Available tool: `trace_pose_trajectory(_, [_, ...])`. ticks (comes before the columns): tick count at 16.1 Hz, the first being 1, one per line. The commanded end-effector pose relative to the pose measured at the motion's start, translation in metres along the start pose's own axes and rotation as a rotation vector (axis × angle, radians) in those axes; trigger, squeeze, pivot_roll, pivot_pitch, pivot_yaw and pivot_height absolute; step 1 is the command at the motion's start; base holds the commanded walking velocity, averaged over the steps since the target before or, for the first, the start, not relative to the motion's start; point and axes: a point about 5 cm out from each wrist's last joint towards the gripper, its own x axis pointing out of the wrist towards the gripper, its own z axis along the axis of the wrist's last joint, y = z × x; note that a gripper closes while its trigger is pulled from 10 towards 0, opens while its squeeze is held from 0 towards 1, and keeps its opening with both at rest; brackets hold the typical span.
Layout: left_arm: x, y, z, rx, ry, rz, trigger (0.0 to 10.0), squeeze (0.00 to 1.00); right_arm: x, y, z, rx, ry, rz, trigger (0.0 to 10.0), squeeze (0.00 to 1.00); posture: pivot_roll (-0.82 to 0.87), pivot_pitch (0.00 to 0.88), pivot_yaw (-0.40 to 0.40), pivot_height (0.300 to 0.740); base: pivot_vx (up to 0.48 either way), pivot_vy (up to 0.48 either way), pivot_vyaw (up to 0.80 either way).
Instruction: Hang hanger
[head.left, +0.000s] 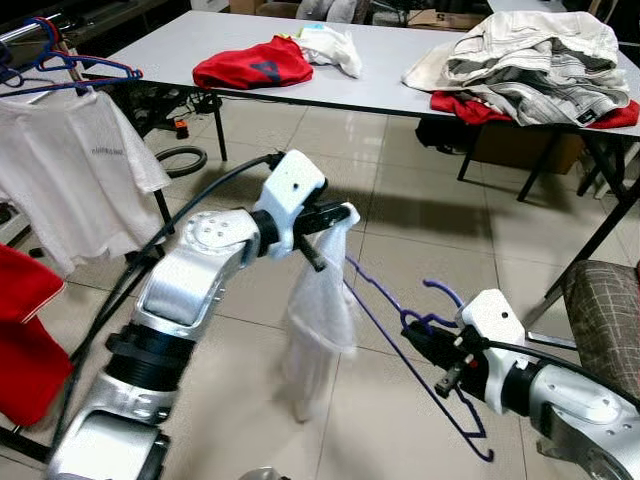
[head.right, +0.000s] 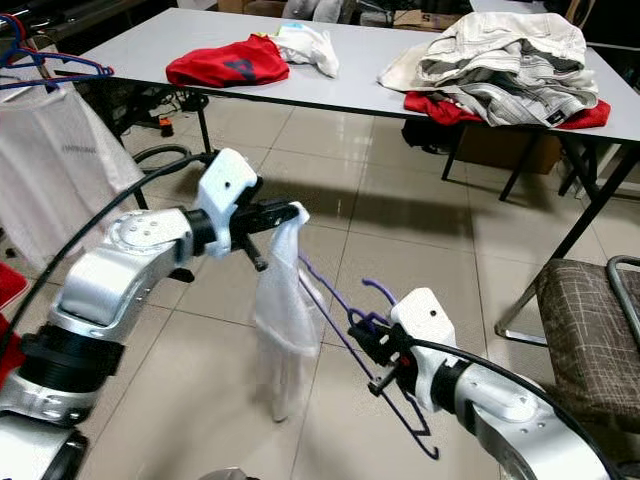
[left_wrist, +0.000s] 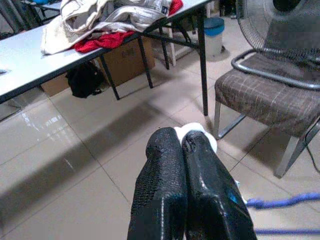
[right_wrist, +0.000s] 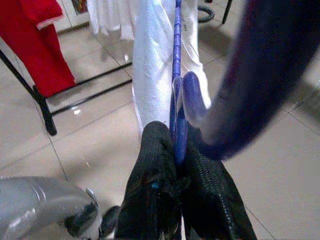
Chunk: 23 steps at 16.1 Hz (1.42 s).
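A blue wire hanger slants between my two arms above the tiled floor, its hook near my right wrist. My right gripper is shut on the hanger close to the hook; in the right wrist view its fingers pinch the blue wire. My left gripper is shut on the top of a white garment that hangs limp from it, beside the hanger's far end. In the left wrist view white cloth shows at the fingertips.
A clothes rack at the left carries a white T-shirt on a blue hanger and a red garment. A grey table behind holds piles of clothes. A plaid chair stands at the right.
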Motion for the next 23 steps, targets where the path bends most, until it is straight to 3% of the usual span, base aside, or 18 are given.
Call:
trace_pose_trajectory(1, [-0.002,-0.001,0.009,0.040,-0.026,-0.060,10.0,0.00,0.001,-0.003,-0.003,-0.008,0.023,-0.003,10.0,0.00,0.00,0.007,-0.001,0.740,0.000,0.000,0.00])
trace_pose_trajectory(4, [-0.008,-0.005,0.005,0.090,0.023,-0.167,10.0,0.00,0.001,-0.007,-0.004,-0.019,0.035,0.003,10.0,0.00,0.00,0.008,-0.002,0.740,0.000,0.000,0.00])
trace_pose_trajectory(7, [-0.017,0.007,0.002,0.185,0.081,-0.209,10.0,0.00,-0.011,-0.010,-0.016,-0.125,0.166,0.112,10.0,0.00,-0.01,0.015,-0.002,0.740,0.000,0.000,0.00])
trace_pose_trajectory(12, [-0.016,0.011,0.012,0.271,0.034,-0.249,10.0,0.00,-0.014,-0.012,-0.021,-0.183,0.237,0.193,10.0,0.00,0.00,0.026,-0.005,0.740,0.000,0.000,0.00])
trace_pose_trajectory(16, [-0.015,-0.010,0.008,0.324,0.050,-0.397,10.0,0.00,-0.006,-0.007,-0.003,-0.082,0.102,0.192,10.0,0.00,0.00,0.033,-0.004,0.740,0.000,0.000,0.00])
trace_pose_trajectory(19, [-0.012,-0.014,0.005,0.347,0.062,-0.412,10.0,0.00,-0.003,-0.003,0.004,-0.037,0.049,0.197,10.0,0.00,0.00,0.034,-0.001,0.740,0.000,0.000,0.00])
trace_pose_trajectory(21, [-0.011,-0.011,0.006,0.361,0.062,-0.397,10.0,0.00,-0.001,-0.004,-0.001,-0.018,0.087,0.158,10.0,0.00,-0.01,0.035,0.002,0.740,0.000,0.000,0.00])
trace_pose_trajectory(23, [-0.014,-0.006,0.012,0.370,0.024,-0.388,10.0,0.00,-0.005,-0.009,-0.027,-0.035,0.265,0.097,10.0,0.00,-0.01,0.035,0.007,0.740,0.000,0.000,0.00])
